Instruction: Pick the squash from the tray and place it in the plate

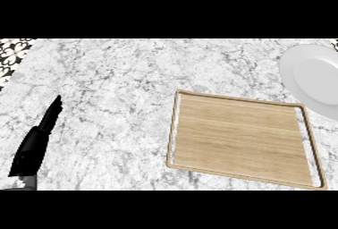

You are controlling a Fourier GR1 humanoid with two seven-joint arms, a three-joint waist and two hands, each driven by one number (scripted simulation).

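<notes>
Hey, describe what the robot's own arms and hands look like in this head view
Only the left hand shows, at the view's lower left: a black, slim, tapering shape that narrows to a point at its upper end. A small patch of the grey forearm sits below it at the lower edge. No cables, markings or sleeves are visible. The right hand and arm are not in view.

Steep head view over counter (pixel 119 89)

Tray (pixel 244 138) on counter (pixel 112 98), toward right. Plate (pixel 314 80) behind tray's right corner, just beside it, cut by right edge. Left hand (pixel 36 143) at lower left, well apart from tray.
</notes>
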